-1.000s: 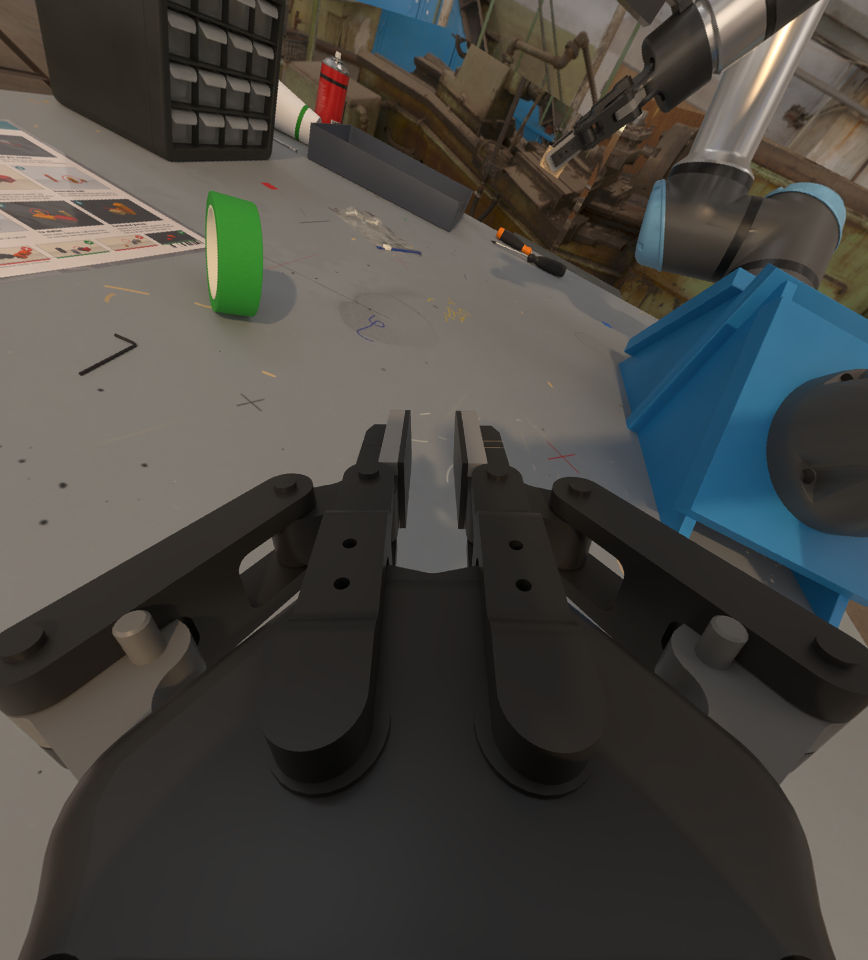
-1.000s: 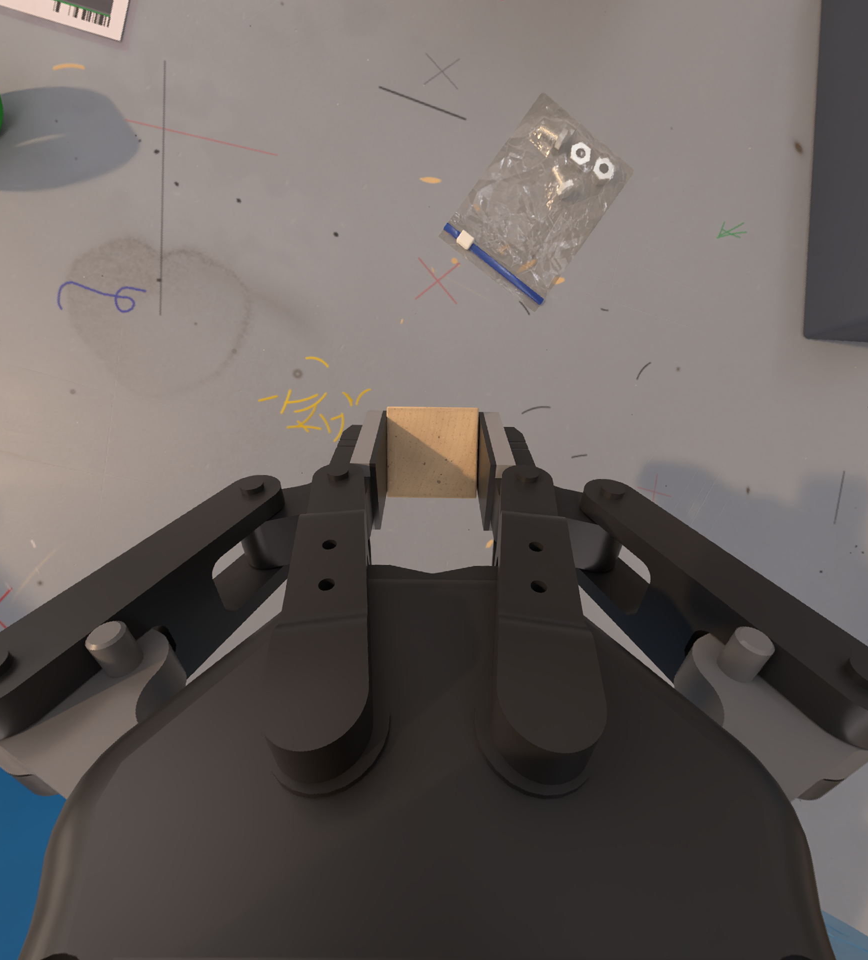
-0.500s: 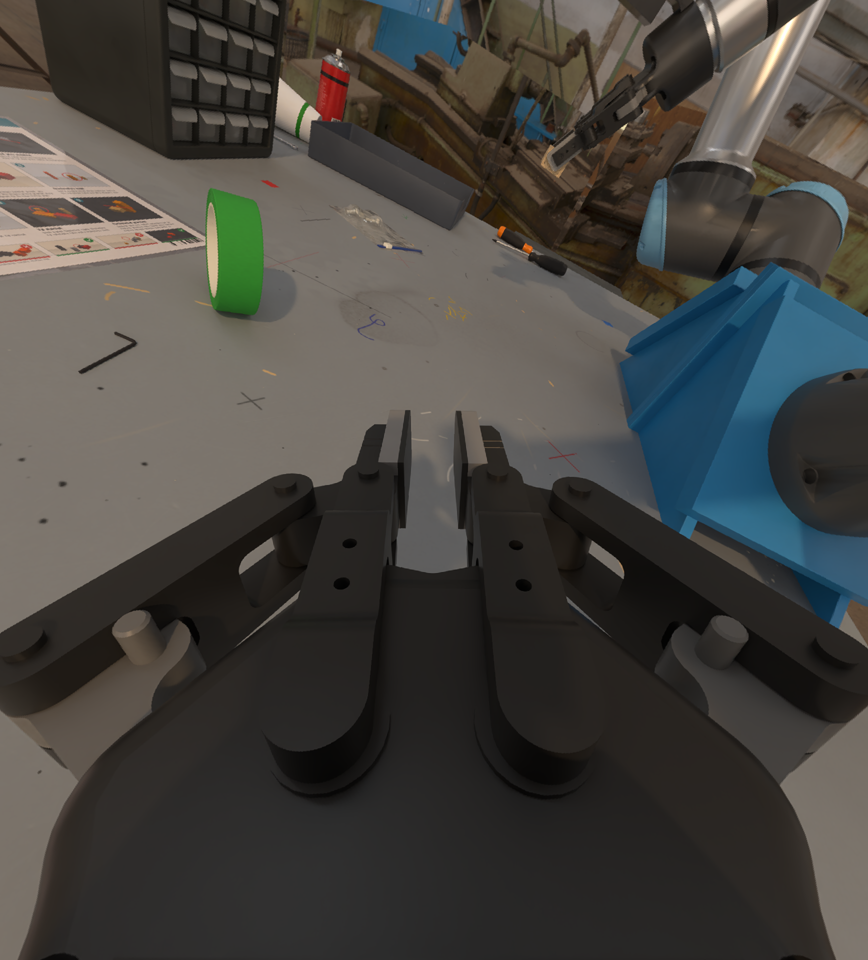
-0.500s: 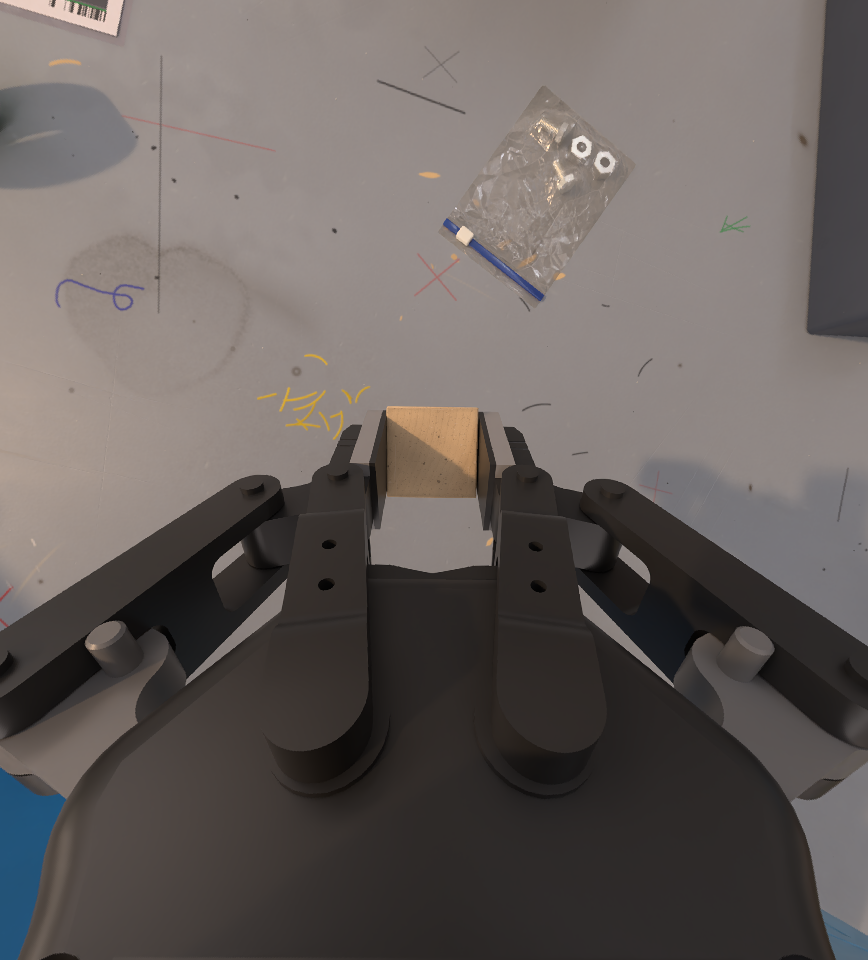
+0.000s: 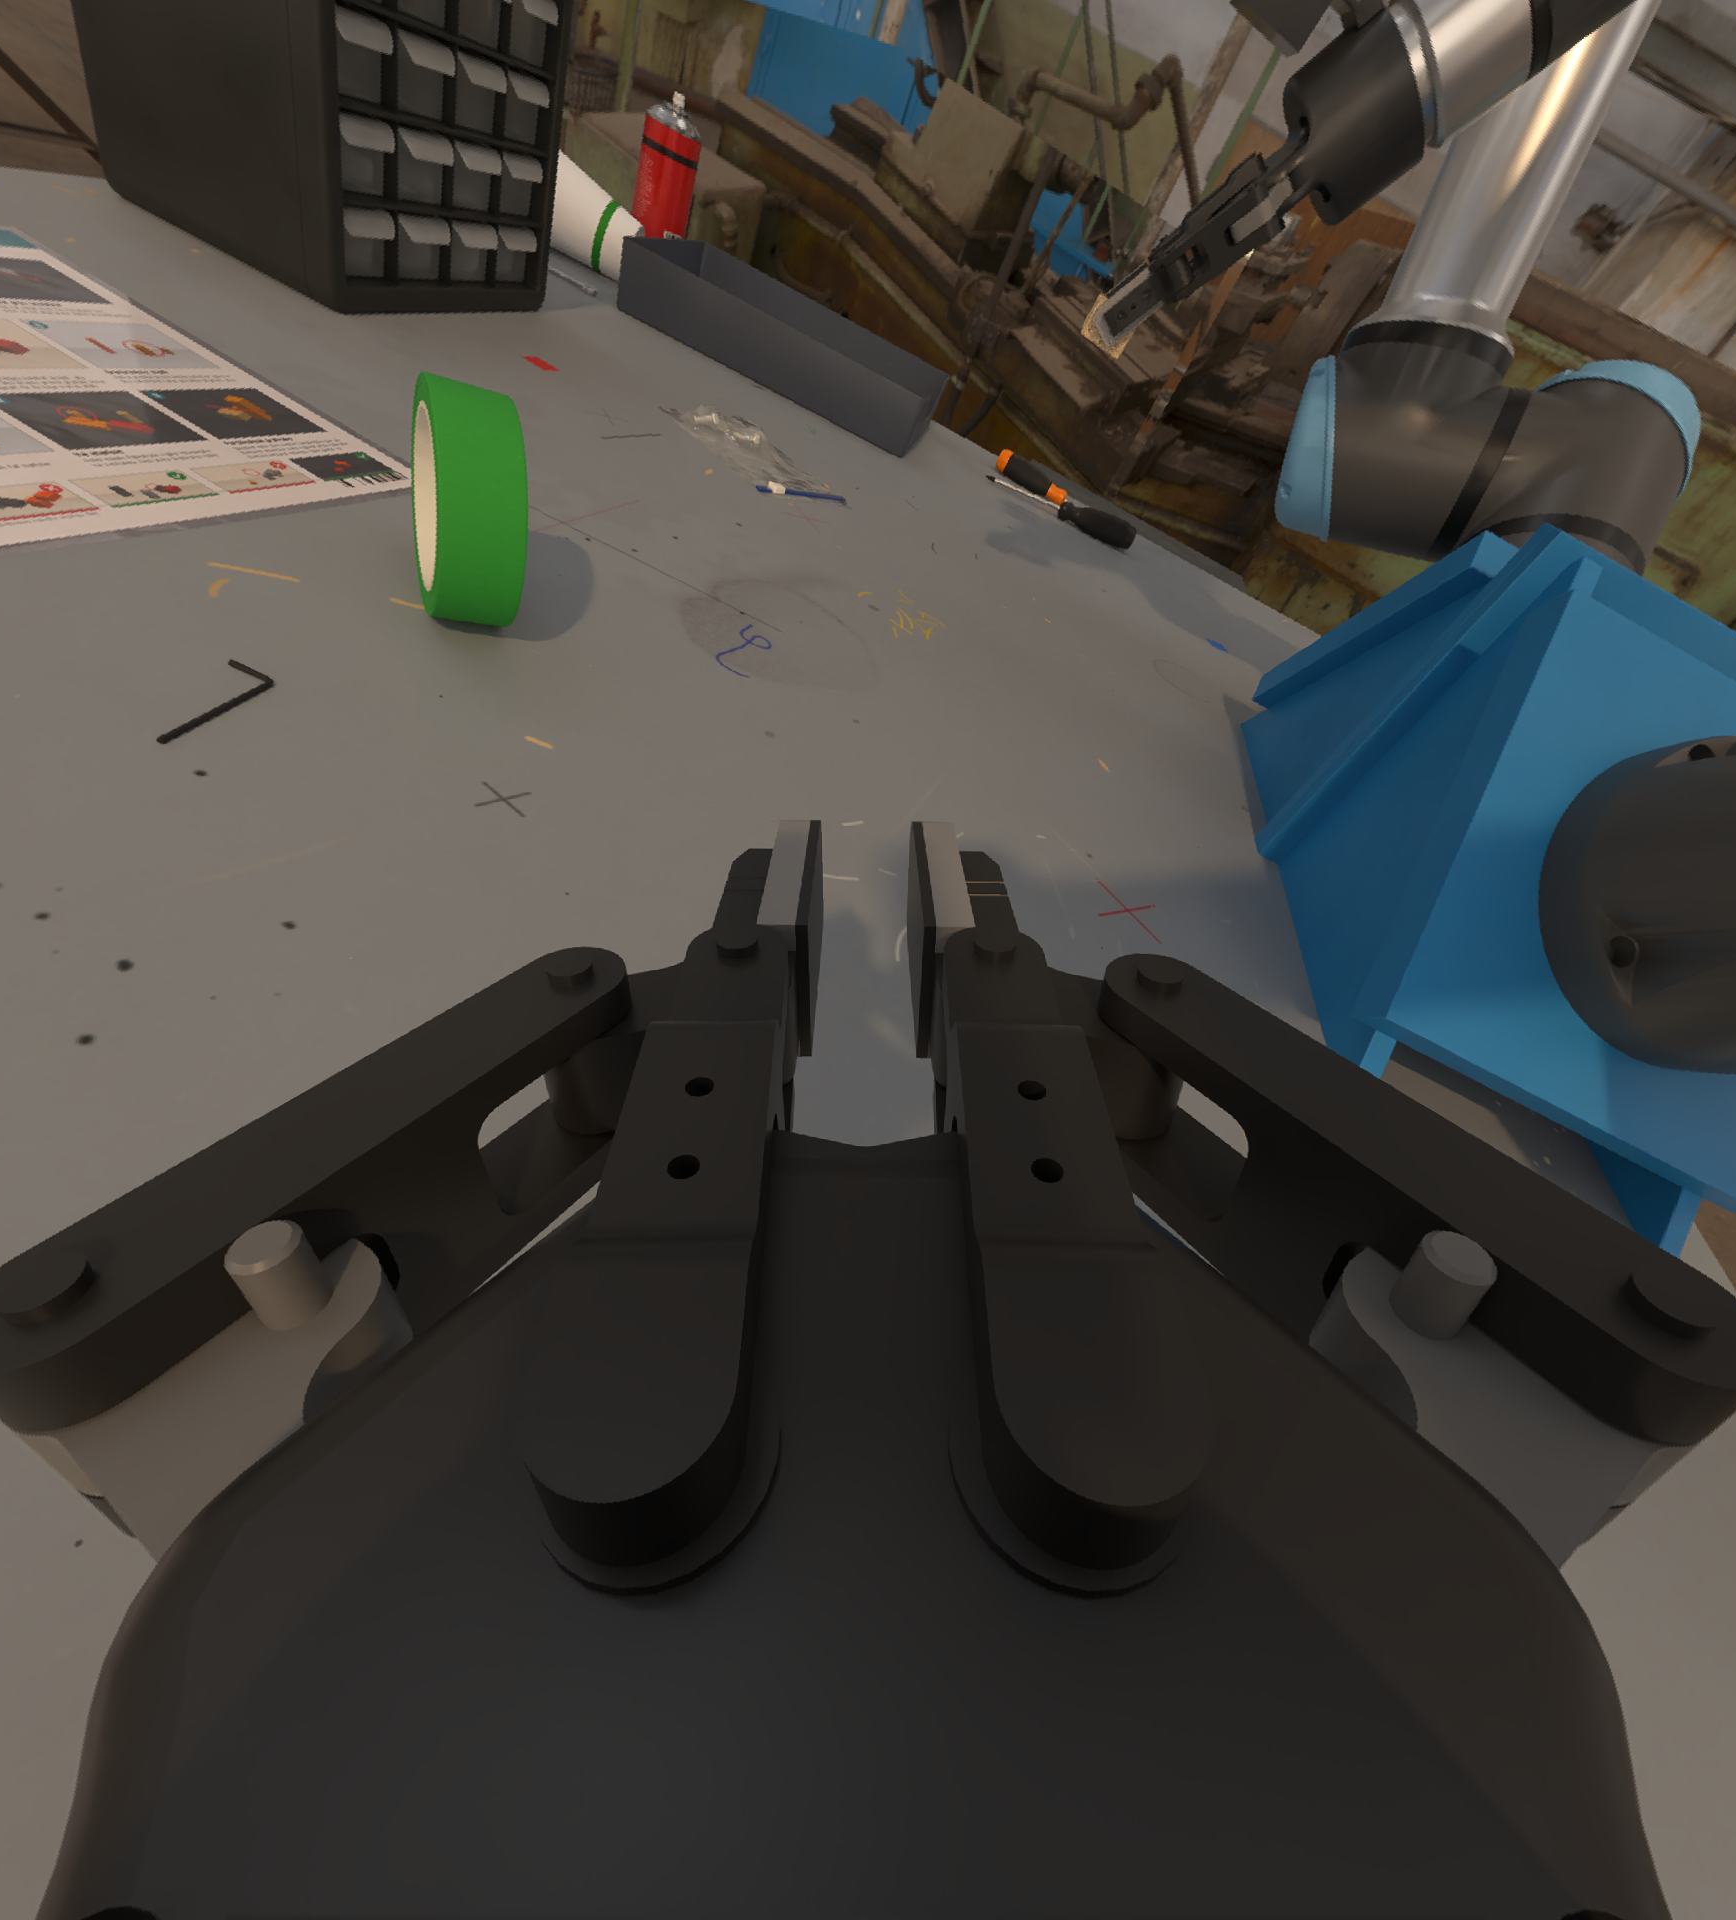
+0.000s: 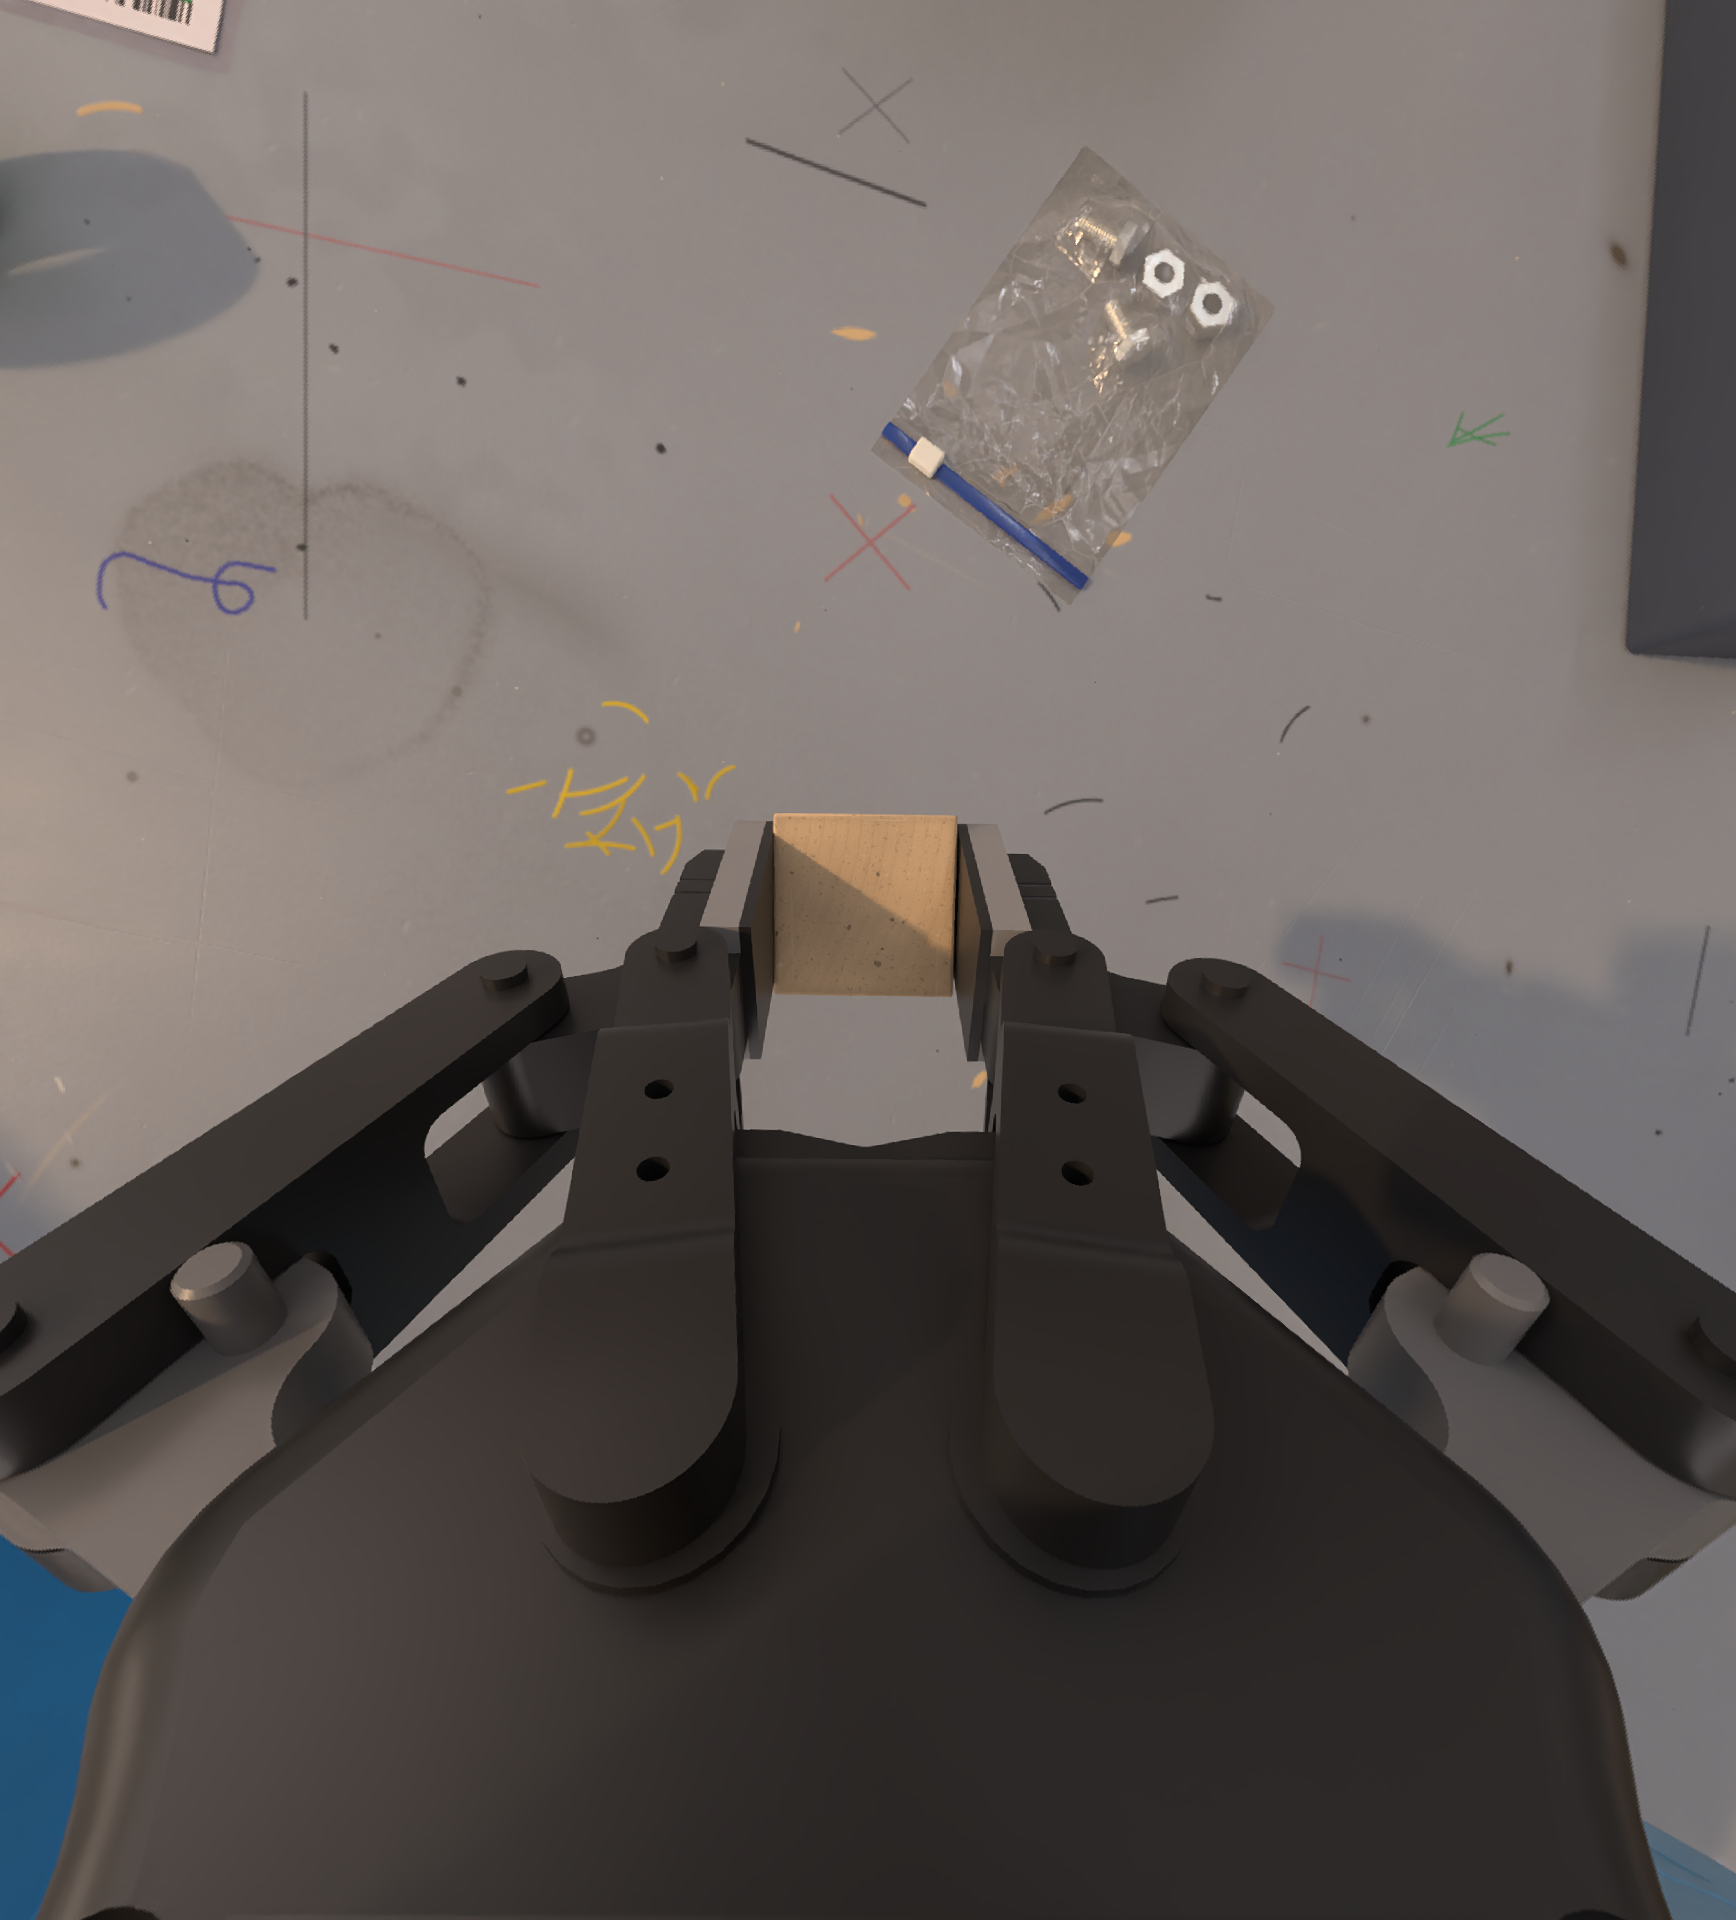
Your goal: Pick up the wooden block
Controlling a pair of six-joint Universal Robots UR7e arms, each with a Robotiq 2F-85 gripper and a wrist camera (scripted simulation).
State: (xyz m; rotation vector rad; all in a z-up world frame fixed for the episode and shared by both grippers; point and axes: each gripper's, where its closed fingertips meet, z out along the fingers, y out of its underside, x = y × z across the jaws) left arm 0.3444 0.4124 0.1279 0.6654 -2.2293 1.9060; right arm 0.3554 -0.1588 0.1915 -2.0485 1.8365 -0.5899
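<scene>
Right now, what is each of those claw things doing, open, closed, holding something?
Left gripper: holds nothing; fingers close together with a narrow gap between them.
Right gripper: closed on the wooden block, raised above the table.

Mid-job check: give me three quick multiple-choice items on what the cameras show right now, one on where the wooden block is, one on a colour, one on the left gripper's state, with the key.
1. Where is the wooden block?
A. Flat on the table
B. Between the fingers of the right gripper
C. Inside the grey tray

2. What colour is the tape roll standing on edge on the table?
A. Green
B. Red
C. Yellow

3. What is the left gripper doing?
A. Clamped on the screwdriver
B. Holding the tape roll
C. Empty, with a narrow gap between its fingers

Answers:
1 B: the right wrist view shows both fingers pressed against the block's sides, above the table.
2 A: its outer band is bright green in the left wrist view.
3 C: only bare table shows through the gap.
</scene>
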